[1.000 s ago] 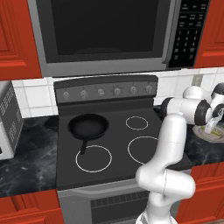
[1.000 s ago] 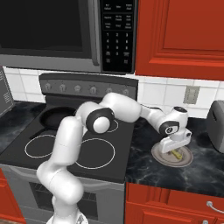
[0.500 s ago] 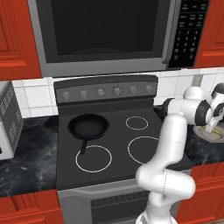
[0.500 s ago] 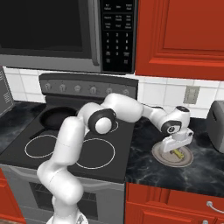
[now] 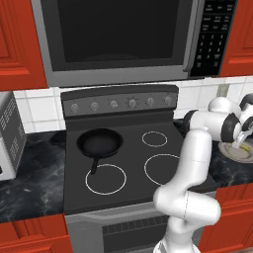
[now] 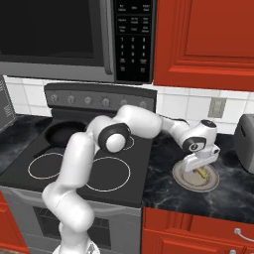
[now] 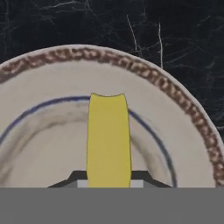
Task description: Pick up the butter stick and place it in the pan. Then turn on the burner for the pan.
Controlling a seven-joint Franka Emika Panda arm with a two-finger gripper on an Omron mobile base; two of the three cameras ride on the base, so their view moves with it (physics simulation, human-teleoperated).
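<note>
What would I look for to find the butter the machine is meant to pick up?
Start at the black stove under the microwave, then move right onto the dark marble counter, where a round grey plate with a brown speckled rim sits. On that plate lies the butter stick, a small pale-yellow bar. It is the only yellow thing there, unlike the black pan back on the stove.

Black marbled counter [image 6: 233,196], plate [image 6: 211,182] on it, beside stove [image 6: 74,168]
</note>
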